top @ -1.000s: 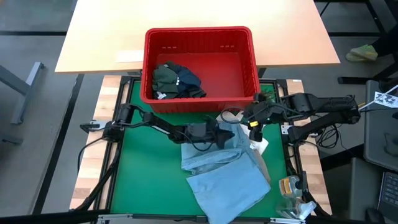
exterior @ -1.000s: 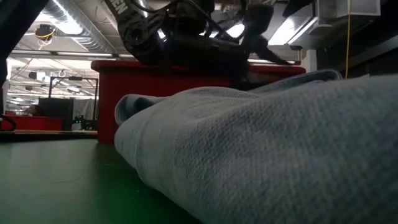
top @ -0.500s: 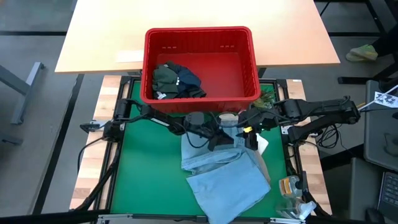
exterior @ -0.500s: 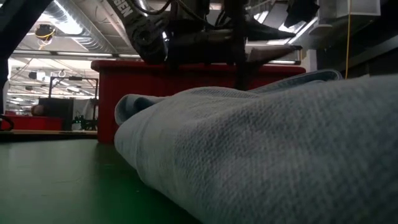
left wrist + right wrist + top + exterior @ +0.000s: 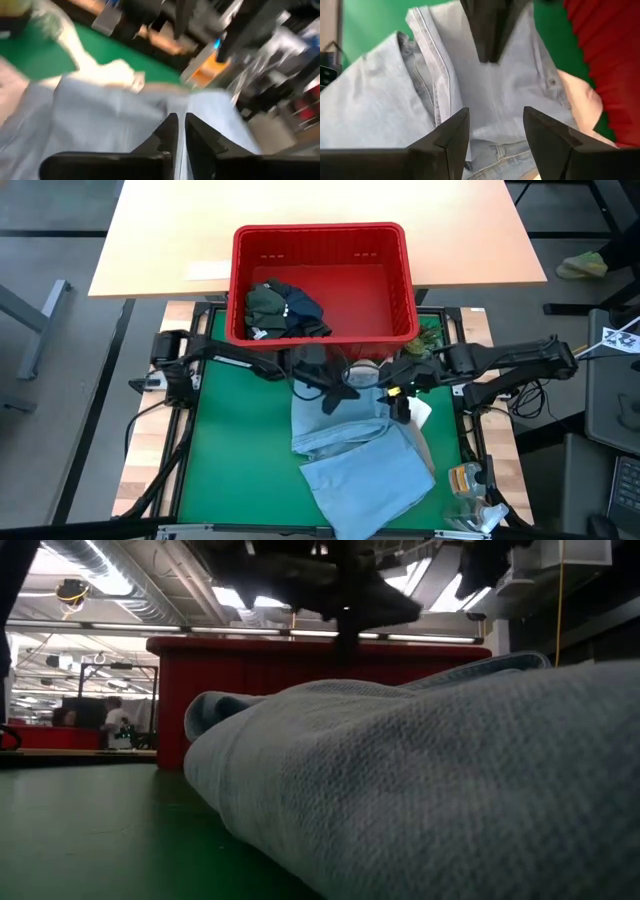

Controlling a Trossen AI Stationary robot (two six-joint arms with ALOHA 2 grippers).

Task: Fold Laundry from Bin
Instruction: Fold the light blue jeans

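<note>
The red bin (image 5: 322, 280) holds dark garments (image 5: 283, 310); beside it, the left gripper (image 5: 338, 391) jaws nearly closed, the right gripper (image 5: 399, 393) jaws open over the blue jeans (image 5: 360, 450).

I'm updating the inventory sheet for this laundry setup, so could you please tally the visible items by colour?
Red: 1, the bin
Light blue: 1, the jeans on the green mat
Dark olive-green: 1, garment in the bin
Navy: 1, garment in the bin beside it
Beige: 1, cloth showing at the jeans' edge
Total: 5
</note>
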